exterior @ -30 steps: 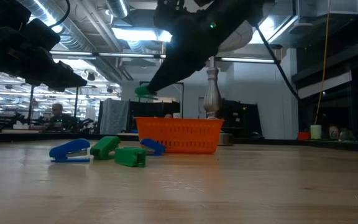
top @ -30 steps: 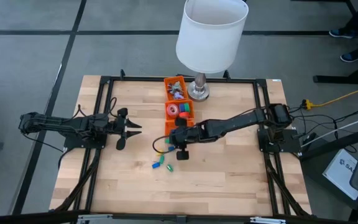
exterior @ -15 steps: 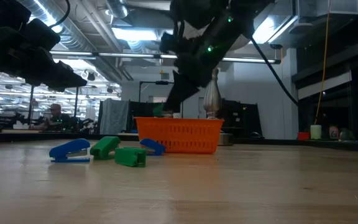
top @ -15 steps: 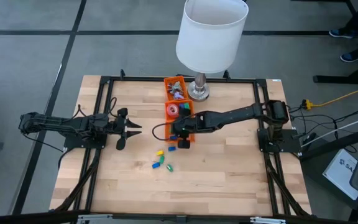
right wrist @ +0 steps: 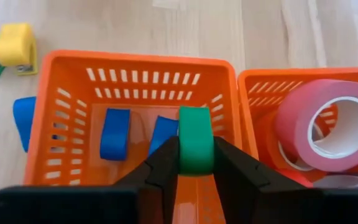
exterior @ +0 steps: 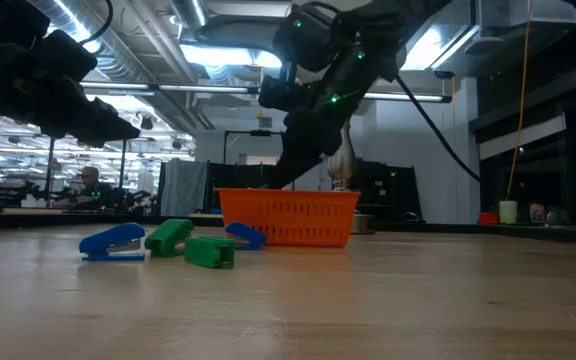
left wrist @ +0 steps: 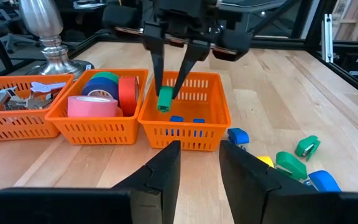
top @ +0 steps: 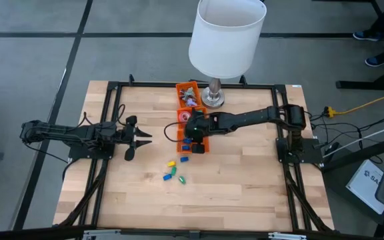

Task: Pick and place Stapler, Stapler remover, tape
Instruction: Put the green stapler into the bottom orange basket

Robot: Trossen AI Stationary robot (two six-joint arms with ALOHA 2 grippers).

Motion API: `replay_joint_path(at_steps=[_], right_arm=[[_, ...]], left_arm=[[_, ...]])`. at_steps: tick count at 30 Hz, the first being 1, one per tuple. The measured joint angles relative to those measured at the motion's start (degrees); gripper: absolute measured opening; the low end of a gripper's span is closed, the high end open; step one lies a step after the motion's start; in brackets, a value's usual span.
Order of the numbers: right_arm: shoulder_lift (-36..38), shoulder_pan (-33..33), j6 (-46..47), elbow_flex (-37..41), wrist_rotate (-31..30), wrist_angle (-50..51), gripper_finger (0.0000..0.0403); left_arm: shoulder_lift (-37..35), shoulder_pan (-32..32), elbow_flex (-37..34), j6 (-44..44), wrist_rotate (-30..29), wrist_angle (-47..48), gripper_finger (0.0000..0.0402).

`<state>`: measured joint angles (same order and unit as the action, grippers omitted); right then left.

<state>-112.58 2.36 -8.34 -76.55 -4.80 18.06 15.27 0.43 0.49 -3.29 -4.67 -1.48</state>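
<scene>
Light wood-plank table (top: 245,180) with a black metal frame; a row of three orange plastic mesh baskets runs from the silver lamp base (top: 213,99) toward table centre. Right gripper (right wrist: 196,163) hangs over the near basket (right wrist: 61,93), fingers pinching a small green stapler (right wrist: 196,146), rounded blocky plastic, held just above the basket floor; the left wrist view shows the same green piece (left wrist: 165,99) between the two thin dark fingers, inside the basket mouth. Two blue staplers (right wrist: 115,132) lie flat on that basket's floor, another blue one (right wrist: 22,121) on the table touching its outer wall. Middle basket (left wrist: 64,112) holds tape rolls: wide pink (left wrist: 91,106), red (left wrist: 127,94), blue and green behind, the pink one lying flat, all packed together. Far basket (left wrist: 5,121) holds pale metal staple removers (left wrist: 39,87), jumbled. Loose on the table at about 7 o'clock from the near basket: yellow block (top: 171,163), blue and green staplers (top: 173,176), near each other. Left gripper (top: 145,137) idles at 9 o'clock on the table, well apart from the baskets, fingers spread open, holding nothing.
</scene>
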Motion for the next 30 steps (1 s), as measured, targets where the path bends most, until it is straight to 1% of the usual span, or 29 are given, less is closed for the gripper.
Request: replay_joint_path(at_steps=[7,14,17,19,30], right_arm=[[-0.32,1.11,-1.11,0.0,0.55,-0.51,0.0099],[-0.32,1.28,-1.11,0.0,0.61,-3.09,0.01],[-0.36,1.28,-1.09,0.0,3.18,-3.11,0.0101],[-1.05,1.28,-1.09,-0.02,3.87,-3.88,0.0101],[-2.7,1.61,-1.11,0.0,4.01,-4.32,0.0101]], left_arm=[[0.0,0.02,0.02,0.0,0.0,0.0,0.011],[0.0,0.01,0.01,0.01,0.0,0.0,0.0107],[0.0,0.0,0.0,0.0,0.0,0.0,0.0108],[0.0,0.0,0.0,0.0,0.0,0.0,0.0109],[-0.01,0.01,0.0,0.0,0.0,-0.03,0.0107]])
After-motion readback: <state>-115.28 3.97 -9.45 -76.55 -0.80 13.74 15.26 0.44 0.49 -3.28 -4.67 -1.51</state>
